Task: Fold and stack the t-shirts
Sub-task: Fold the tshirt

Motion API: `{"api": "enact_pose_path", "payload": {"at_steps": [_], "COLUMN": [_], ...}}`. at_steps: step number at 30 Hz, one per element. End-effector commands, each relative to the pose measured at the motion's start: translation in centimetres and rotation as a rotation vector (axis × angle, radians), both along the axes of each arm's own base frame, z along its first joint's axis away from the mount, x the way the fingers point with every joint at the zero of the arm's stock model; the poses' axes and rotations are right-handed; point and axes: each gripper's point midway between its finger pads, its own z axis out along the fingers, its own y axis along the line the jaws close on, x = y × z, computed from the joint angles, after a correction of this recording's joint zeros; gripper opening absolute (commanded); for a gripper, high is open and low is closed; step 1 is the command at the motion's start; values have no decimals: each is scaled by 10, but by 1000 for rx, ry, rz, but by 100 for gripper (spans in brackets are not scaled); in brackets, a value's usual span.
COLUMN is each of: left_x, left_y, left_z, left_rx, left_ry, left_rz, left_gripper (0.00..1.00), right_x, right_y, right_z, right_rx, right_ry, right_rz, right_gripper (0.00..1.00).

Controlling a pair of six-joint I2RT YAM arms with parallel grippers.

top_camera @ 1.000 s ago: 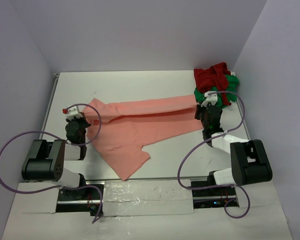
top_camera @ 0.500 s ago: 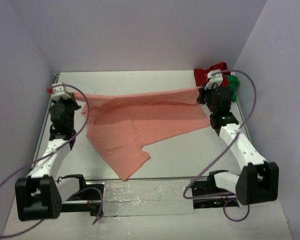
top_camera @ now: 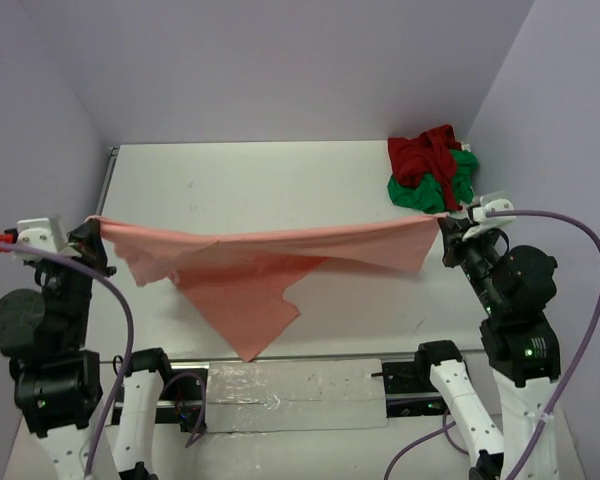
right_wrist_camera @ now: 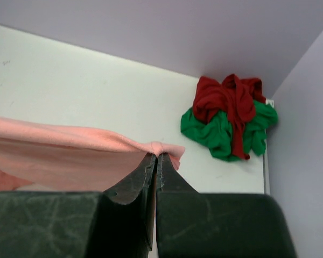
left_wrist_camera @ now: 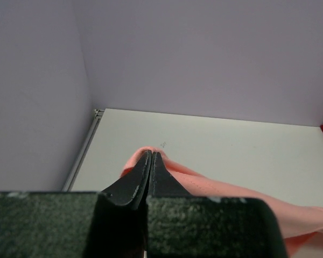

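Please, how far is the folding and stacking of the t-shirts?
Done: nothing folded or stacked yet. In hand: the left gripper and the right gripper are each shut on one end of the salmon-pink t-shirt, stretched between them. Remaining: folding it, then the dark red t-shirt and the green t-shirt, crumpled together in the far right corner.

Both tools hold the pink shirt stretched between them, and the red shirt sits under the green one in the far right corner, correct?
No: the red shirt lies on top of the green shirt, not under it; the right wrist view shows this. The rest stands: the left tool and right tool hold the pink shirt stretched between them.
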Motion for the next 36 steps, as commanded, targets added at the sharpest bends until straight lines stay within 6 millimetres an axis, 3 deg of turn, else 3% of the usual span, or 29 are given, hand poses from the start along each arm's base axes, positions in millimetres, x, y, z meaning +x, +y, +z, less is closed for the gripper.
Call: {"api": "enact_pose_path", "payload": {"at_steps": [1,2,4,5,6,7,8,9,10,11,12,13,14,15,16,17,18,19,20,21,22,24,25,29,30,31,32,36], "left_x": [-32,-42,-34,-22,-8,21,46,83,106,131,153,192,212,246,262,275,291,311,319,335,342,358,362,381,386,389,391,406], "left_y": [-10,-15,-22,-23,-24,-19,-12,-8,-5,0,2,6,11,13,15,18,15,18,17,13,11,5,1,-18,-25,-24,-45,-62], "left_z": [-9,10,24,21,20,30,13,-5,-13,-9,-16,-47,-38,-74,-83,-90,-91,-121,-127,-142,-149,-163,-167,-181,-190,-186,-186,-203], "left_rx": [-33,-45,-55,-69,-66,-60,-80,-79,-73,-78,-70,-81,-98,-109,-105,-121,-105,-113,-116,-112,-110,-97,-89,-61,-55,-40,-31,-10], "left_ry": [110,66,41,44,43,4,35,92,96,40,41,118,62,137,148,141,114,166,159,158,156,137,131,103,106,71,57,40], "left_rz": [-23,-37,-84,-101,-117,-119,-99,-110,-119,-113,-119,-130,-118,-131,-130,-118,-138,-130,-130,-141,-139,-135,-138,-144,-148,-134,-158,-162], "left_gripper": [0,0,0,0,0,0,0,0,0,0,0,0,0,0,0,0,0,0,0,0,0,0,0,0,0,0,0,0], "right_x": [-33,-35,-20,-9,18,41,61,98,123,144,183,207,226,257,277,290,310,325,334,349,360,375,382,397,399,402,403,410], "right_y": [-9,-5,-1,3,10,13,15,19,22,26,32,36,38,44,46,49,52,55,57,58,61,62,63,72,73,74,76,72], "right_z": [0,3,7,7,-5,3,3,-18,-2,-4,-36,-20,-26,-63,-54,-60,-92,-87,-94,-119,-113,-134,-131,-149,-150,-151,-151,-154], "right_rx": [-20,-14,10,25,35,49,66,72,75,89,87,89,91,86,83,75,65,63,55,45,46,45,54,52,55,67,70,77], "right_ry": [62,66,88,102,168,136,139,214,167,181,270,232,244,317,286,291,344,318,321,360,330,342,312,308,304,286,274,219], "right_rz": [-32,-12,2,15,37,40,39,41,46,50,51,54,52,48,40,41,31,26,18,4,-4,-24,-28,-30,-32,-39,-43,-81], "right_gripper": [0,0,0,0,0,0,0,0,0,0,0,0,0,0,0,0,0,0,0,0,0,0,0,0,0,0,0,0]}}
